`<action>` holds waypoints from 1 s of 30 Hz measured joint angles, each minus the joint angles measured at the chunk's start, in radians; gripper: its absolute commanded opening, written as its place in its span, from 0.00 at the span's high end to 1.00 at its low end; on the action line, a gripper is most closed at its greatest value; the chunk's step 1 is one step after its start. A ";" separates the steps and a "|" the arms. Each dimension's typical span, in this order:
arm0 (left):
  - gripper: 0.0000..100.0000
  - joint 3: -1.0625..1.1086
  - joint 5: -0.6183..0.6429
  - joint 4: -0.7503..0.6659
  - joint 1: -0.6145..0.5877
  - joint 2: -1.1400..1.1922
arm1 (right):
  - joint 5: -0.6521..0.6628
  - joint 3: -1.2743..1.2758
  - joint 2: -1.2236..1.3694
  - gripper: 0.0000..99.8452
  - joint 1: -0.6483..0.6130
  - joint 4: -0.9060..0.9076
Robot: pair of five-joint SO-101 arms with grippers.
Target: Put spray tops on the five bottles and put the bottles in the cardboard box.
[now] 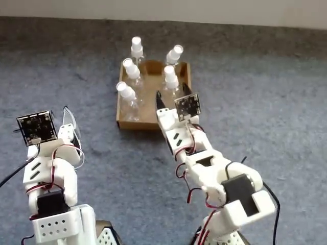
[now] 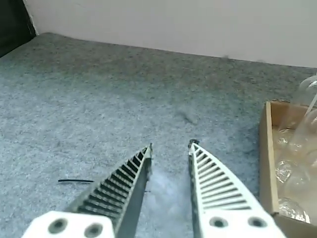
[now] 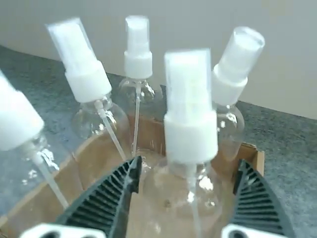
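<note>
Bottle point(image 3: 178, 193) with spray top point(image 3: 190, 114) on stands upright in the cardboard box point(image 1: 122, 116), straight ahead between the spread jaws of the right end effector point(image 3: 189, 163), which grasps nothing; the left end effector point(image 2: 170, 146), also released, hangs over bare surface point(image 2: 99, 99), well apart from the box; the right arm is nearer.

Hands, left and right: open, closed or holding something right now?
Left hand: open, empty.
Right hand: open, straddling a spray-topped bottle that stands in the cardboard box; not clamped on it.
</note>
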 measured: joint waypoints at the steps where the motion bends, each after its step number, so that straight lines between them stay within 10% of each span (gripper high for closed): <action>1: 0.88 0.000 0.000 0.000 0.000 0.000 | 0.000 0.000 -0.026 0.76 -0.005 0.037; 30: 0.88 0.000 0.000 0.000 0.000 0.000 | 0.000 -0.161 -0.261 0.67 -0.029 0.443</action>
